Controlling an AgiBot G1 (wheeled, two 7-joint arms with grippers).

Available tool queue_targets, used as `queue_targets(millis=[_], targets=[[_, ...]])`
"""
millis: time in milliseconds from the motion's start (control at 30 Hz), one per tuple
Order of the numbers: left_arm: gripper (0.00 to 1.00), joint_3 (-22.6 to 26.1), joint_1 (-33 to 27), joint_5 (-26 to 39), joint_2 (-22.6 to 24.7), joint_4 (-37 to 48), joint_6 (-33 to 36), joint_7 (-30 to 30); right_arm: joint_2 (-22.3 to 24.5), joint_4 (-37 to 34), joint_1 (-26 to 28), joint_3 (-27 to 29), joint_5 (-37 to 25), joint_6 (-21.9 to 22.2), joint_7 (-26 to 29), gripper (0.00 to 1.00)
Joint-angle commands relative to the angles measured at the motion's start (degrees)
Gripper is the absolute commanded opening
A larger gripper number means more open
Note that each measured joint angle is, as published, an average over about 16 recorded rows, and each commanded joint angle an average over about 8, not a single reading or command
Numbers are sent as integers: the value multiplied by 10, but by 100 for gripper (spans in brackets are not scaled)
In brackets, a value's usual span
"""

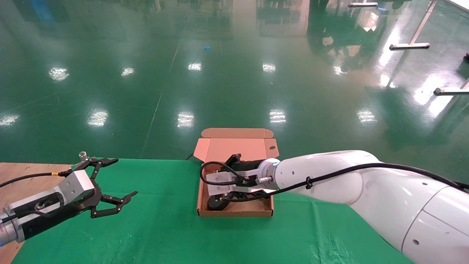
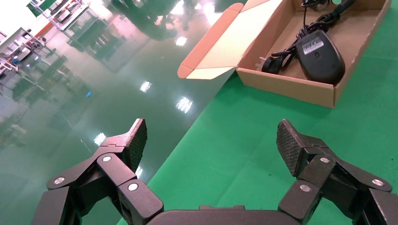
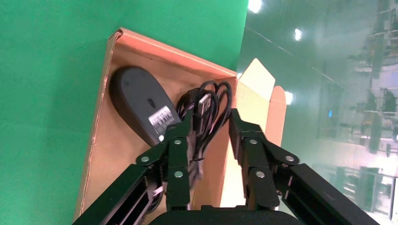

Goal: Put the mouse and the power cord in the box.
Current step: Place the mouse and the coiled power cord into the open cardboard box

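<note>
Your right hand (image 3: 211,136) sits low inside the box (image 1: 234,212), its ribbed black fingers parted a little, with the power cord (image 3: 206,112) lying between them against one finger; you cannot tell whether it is gripped. The cord is a thin, glossy black bundle of loops. Beside it, in the same box, the mouse (image 2: 320,55) lies belly up, a smooth dark oval with a pale label. The box is shallow brown cardboard, lid hinged back, on the green cloth of the counter (image 1: 154,227). Your left hand (image 1: 111,183) hangs wide open over the counter, well apart, holding nothing.
</note>
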Motion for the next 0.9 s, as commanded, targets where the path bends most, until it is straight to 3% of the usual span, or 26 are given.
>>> queue_targets(millis=[33, 433, 900], targets=[[100, 0, 0, 0, 0, -1, 0, 0, 0, 0, 0, 1, 0, -1, 0, 100], [100, -12, 6, 4, -5, -31, 8, -31, 17, 16, -9, 23, 13, -19, 4, 100], [100, -72, 32, 22, -33, -171, 53, -181, 111, 83, -87, 178, 114, -144, 30, 100]])
